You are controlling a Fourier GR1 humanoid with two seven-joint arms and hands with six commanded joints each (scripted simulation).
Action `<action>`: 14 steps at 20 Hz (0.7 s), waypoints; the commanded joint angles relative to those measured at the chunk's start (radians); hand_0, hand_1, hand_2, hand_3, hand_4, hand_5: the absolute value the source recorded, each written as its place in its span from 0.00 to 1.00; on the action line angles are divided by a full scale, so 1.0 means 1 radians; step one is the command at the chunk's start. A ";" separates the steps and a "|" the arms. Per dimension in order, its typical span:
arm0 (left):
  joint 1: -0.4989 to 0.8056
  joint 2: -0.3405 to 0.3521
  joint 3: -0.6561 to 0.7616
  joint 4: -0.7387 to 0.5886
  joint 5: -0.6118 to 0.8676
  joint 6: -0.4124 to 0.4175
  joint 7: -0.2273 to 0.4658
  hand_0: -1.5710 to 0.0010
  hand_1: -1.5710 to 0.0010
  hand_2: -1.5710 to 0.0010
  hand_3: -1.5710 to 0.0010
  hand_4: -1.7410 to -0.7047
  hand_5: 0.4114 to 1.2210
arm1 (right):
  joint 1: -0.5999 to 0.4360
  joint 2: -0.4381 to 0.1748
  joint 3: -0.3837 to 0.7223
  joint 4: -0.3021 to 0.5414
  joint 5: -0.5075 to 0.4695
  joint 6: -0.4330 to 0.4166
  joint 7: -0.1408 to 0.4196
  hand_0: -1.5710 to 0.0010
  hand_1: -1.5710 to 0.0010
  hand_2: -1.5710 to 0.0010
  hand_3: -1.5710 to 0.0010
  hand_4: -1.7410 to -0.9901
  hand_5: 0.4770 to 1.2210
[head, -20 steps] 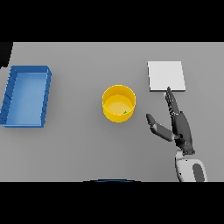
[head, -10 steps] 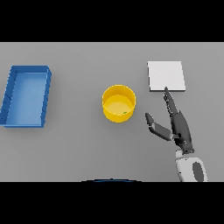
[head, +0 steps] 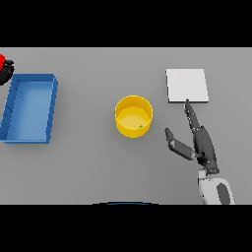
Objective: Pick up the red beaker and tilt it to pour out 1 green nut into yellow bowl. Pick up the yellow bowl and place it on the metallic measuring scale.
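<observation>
Bowl (head: 133, 115): yellow, mid-table, I see a green speck inside. Scale (head: 187, 85): right of bowl, beyond it. My right hand (head: 199, 142): right of bowl, fingers straight, holding nothing. Beaker (head: 2, 62): red, far left edge, left hand (head: 6, 73) dark beside it, grip unclear. Blue tray (head: 51, 109): left of bowl.

The right hand (head: 203, 145) is dark grey, close to black, with long slim fingers (head: 192, 114) in short segments and a thicker thumb (head: 175, 142) of the same shade. Behind it a narrow dark wrist joins a white forearm (head: 214, 191) with rounded shell panels and a dark grey inset down one side. At the far left edge only a small dark part of the left hand (head: 5, 74) shows.
</observation>
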 commanded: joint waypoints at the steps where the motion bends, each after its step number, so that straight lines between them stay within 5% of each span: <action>1: 0.034 -0.014 -0.002 -0.040 0.009 0.010 0.005 0.00 0.00 0.00 0.00 0.00 0.91 | 0.004 0.004 0.004 -0.004 0.002 -0.001 0.000 1.00 1.00 1.00 1.00 0.76 0.27; 5: 0.110 -0.046 -0.003 -0.127 0.020 0.045 0.078 0.00 0.00 0.00 0.00 0.00 0.63 | 0.004 0.009 0.002 -0.002 -0.006 0.001 0.014 1.00 1.00 1.00 1.00 0.78 0.26; 7: 0.123 -0.040 -0.003 -0.156 0.028 0.017 0.112 0.00 0.00 0.03 0.03 0.21 0.50 | 0.012 0.004 -0.001 -0.021 -0.017 0.008 0.010 1.00 1.00 1.00 1.00 0.78 0.26; 8: 0.149 -0.024 -0.012 -0.204 0.051 -0.040 0.085 0.07 0.14 0.19 0.16 0.36 0.45 | 0.022 0.005 0.001 -0.026 -0.014 0.004 0.005 1.00 1.00 1.00 1.00 0.78 0.26; 10: 0.164 -0.018 -0.004 -0.244 0.122 -0.134 0.085 0.40 0.45 0.48 0.46 0.59 0.36 | 0.014 -0.002 -0.001 -0.018 -0.008 0.006 0.021 1.00 1.00 1.00 1.00 0.79 0.26; 14: 0.175 0.008 -0.033 -0.268 0.131 -0.222 0.129 0.75 0.78 0.79 0.78 0.84 0.29 | 0.006 -0.003 -0.008 -0.006 -0.016 0.006 0.007 1.00 1.00 1.00 1.00 0.78 0.26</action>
